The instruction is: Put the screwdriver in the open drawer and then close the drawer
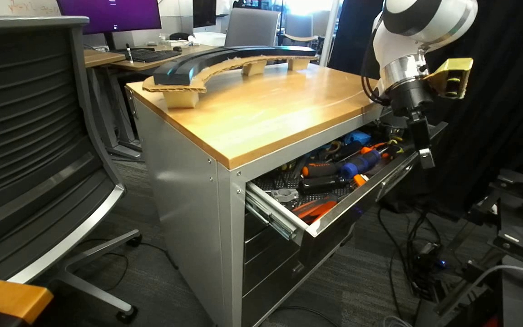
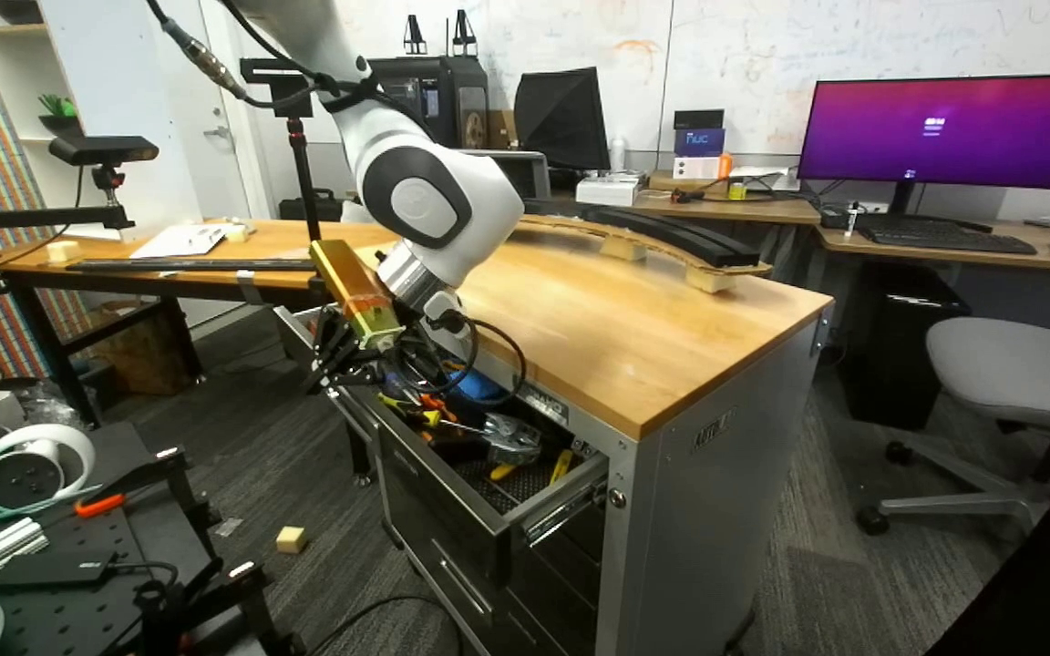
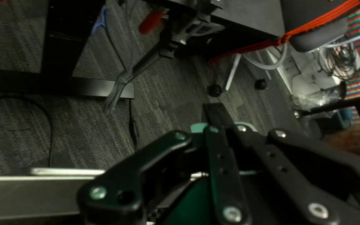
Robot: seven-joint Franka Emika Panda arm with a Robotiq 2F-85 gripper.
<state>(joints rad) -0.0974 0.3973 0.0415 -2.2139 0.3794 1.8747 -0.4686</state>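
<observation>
Arm [image 1: 425, 32] cut off by the top edge in both exterior views. Gripper [image 3: 216, 109] dark, blurred in the wrist view, its base cut off at the bottom edge. Teal patch [image 3: 198, 127] mostly hidden, can't tell what. Drawer [image 1: 329, 231]: part of the rim behind the gripper in both exterior views, back under the wooden top [image 1: 275, 100]. Tools [image 1: 361, 164] overlap; screwdrivers can be picked out. In an exterior view, chair [image 1: 25, 104] cut off left, monitor [image 1: 111, 16] at the top, screen marks too small to read.
</observation>
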